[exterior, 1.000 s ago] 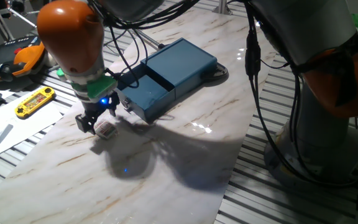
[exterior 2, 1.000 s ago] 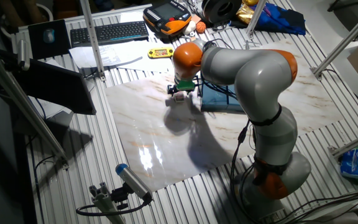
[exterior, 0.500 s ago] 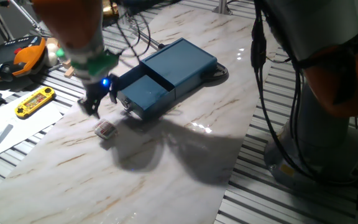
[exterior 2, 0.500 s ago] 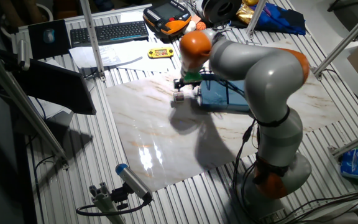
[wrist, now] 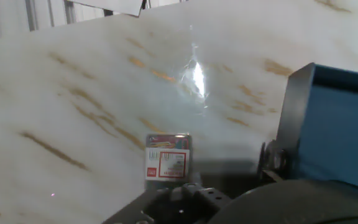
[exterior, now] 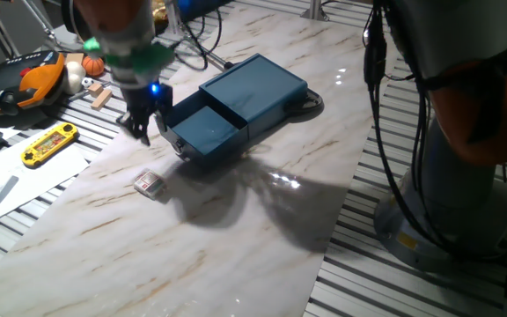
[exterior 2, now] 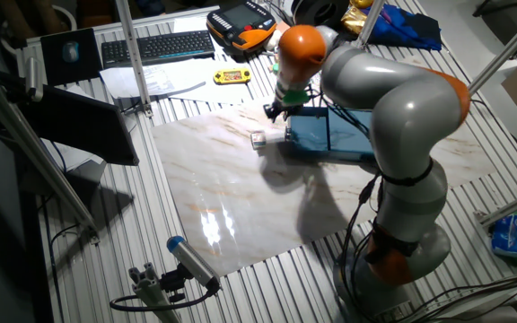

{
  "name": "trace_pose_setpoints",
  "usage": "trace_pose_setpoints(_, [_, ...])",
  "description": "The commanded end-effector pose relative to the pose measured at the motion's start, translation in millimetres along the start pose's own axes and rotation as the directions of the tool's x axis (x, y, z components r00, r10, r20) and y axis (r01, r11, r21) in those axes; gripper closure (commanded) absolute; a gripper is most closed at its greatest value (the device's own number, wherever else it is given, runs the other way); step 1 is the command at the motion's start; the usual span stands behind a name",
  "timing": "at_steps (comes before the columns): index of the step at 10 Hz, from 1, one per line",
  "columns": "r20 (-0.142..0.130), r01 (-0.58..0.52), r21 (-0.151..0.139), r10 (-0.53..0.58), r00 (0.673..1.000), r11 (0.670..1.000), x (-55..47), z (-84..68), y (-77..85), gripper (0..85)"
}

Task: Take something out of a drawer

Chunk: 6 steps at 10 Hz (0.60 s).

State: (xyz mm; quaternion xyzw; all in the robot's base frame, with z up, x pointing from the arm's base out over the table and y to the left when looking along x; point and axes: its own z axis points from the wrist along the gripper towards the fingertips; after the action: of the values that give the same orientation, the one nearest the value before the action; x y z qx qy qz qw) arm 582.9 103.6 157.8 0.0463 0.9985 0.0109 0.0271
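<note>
The small pale packet with red and white print (exterior: 149, 183) lies flat on the marble board, free of the gripper; it also shows in the other fixed view (exterior 2: 258, 140) and in the hand view (wrist: 167, 157). The dark blue drawer (exterior: 202, 130) stands pulled out of the flat blue box (exterior: 258, 86), its metal knob (wrist: 271, 159) facing the packet. My gripper (exterior: 148, 130) hangs open and empty above the board, just left of the drawer front and behind the packet. It also shows in the other fixed view (exterior 2: 276, 109).
A yellow handheld game (exterior: 49, 143) lies left on papers. An orange-black device (exterior: 25, 84), a small ball and a wooden block sit at the far left. Cables run behind the box. A keyboard (exterior 2: 155, 47) lies far back. The robot base (exterior: 465, 176) stands right.
The gripper has let go of the packet on the marble, then lifted and moved back toward the drawer front. The packet stays where it was set down.
</note>
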Motion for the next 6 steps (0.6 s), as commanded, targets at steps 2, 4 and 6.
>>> trace_pose_setpoints(2, [0.005, 0.008, 0.000, -0.008, 1.000, 1.000, 0.1, -5.9, -6.7, 85.0])
trace_pose_setpoints(4, [0.005, 0.019, 0.000, -0.019, 1.000, 1.000, 2.1, -16.8, -18.0, 85.0])
trace_pose_setpoints(6, [-0.011, 0.021, 0.008, -0.021, 1.000, 1.000, 8.2, -24.9, -22.8, 85.0])
